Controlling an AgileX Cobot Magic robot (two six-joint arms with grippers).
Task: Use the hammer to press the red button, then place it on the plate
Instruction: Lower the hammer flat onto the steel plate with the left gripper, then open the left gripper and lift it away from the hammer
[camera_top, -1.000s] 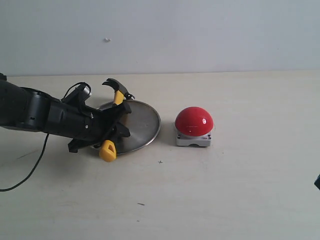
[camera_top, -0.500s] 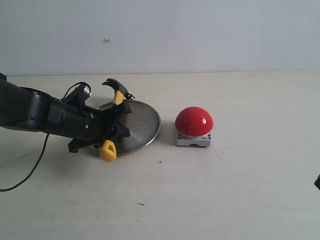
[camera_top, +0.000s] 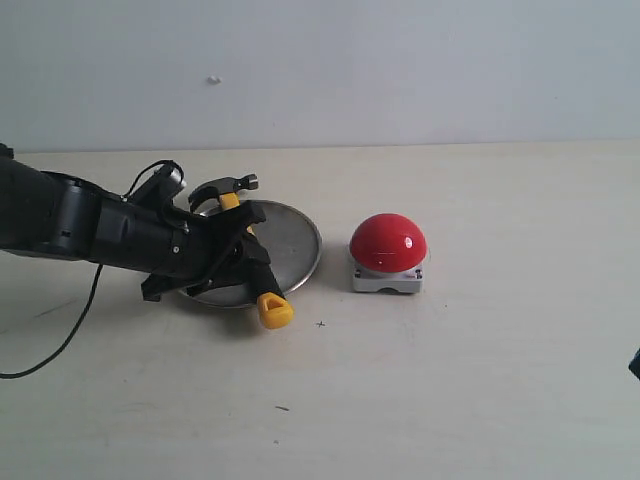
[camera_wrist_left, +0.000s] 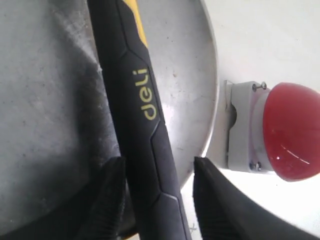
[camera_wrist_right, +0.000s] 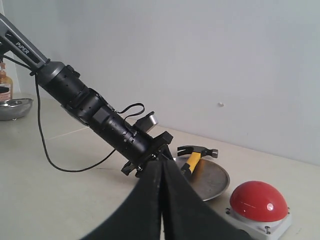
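The hammer (camera_top: 228, 187) lies across the plate (camera_top: 296, 250), its steel head over the far rim and its yellow looped end (camera_top: 275, 311) past the near rim. My left gripper (camera_top: 250, 245) is open astride the black handle (camera_wrist_left: 142, 110), and a gap shows on the side toward the red button (camera_wrist_left: 290, 132). The red button (camera_top: 388, 243) sits on its grey base just right of the plate, untouched. The right wrist view shows my right gripper (camera_wrist_right: 162, 167) shut and empty, well away from the hammer (camera_wrist_right: 192, 159), the plate (camera_wrist_right: 212, 181) and the button (camera_wrist_right: 259, 201).
A black cable (camera_top: 60, 340) trails from the left arm across the table on the left. A small metal bowl (camera_wrist_right: 15, 107) and a bottle (camera_wrist_right: 4, 82) stand far off behind the left arm. A pale wall backs the table.
The hammer has swung on the plate. Its yellow end moved right along the near rim and its head tipped down toward the far rim. The left gripper opened wider.
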